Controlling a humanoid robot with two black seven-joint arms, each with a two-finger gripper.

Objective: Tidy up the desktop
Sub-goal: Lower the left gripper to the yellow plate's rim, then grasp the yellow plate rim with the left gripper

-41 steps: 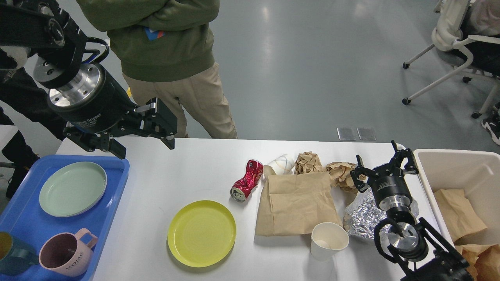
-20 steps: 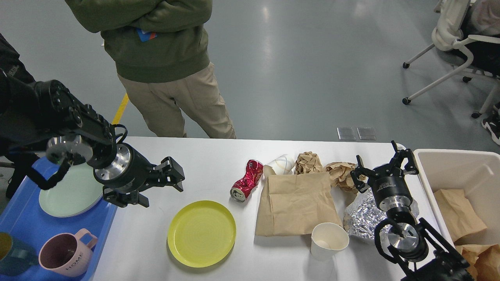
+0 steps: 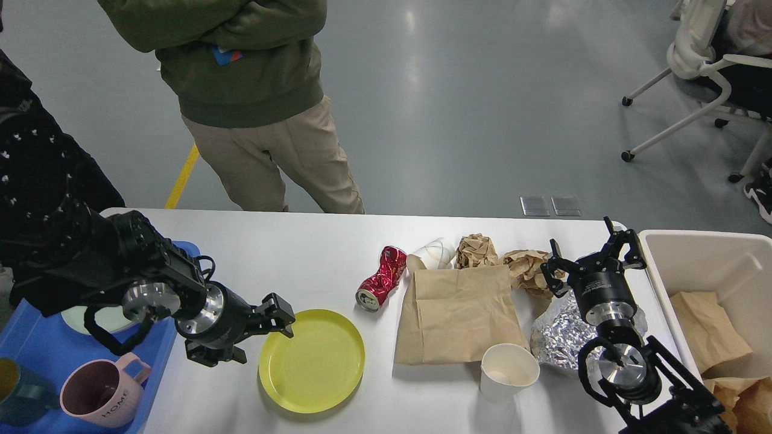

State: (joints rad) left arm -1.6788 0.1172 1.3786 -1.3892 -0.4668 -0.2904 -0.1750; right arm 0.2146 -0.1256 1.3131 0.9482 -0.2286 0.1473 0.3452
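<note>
The white desktop [image 3: 301, 253] fills the lower part of the head view. A yellow plate [image 3: 312, 360] lies on it near the front. My left gripper [image 3: 259, 337] is open, low over the desktop, its fingers at the plate's left rim. Farther right lie a crushed red can [image 3: 382, 278], a flat brown paper bag [image 3: 461, 313], a crumpled white cup [image 3: 433, 253], two brown paper wads [image 3: 476, 250], a foil wad [image 3: 558, 334] and an upright paper cup [image 3: 508, 372]. Open and holding nothing, my right gripper [image 3: 588, 253] hovers by the paper wads.
A blue tray [image 3: 36, 355] at the left holds a pale green plate [image 3: 90, 318], a pink mug [image 3: 101, 395] and a dark teal cup. A beige bin [image 3: 711, 265] with brown paper stands at the right. A person [image 3: 253, 90] stands behind the desk.
My left arm has come nearly straight down from high above the desktop to the yellow plate's left rim. The right arm has not moved.
</note>
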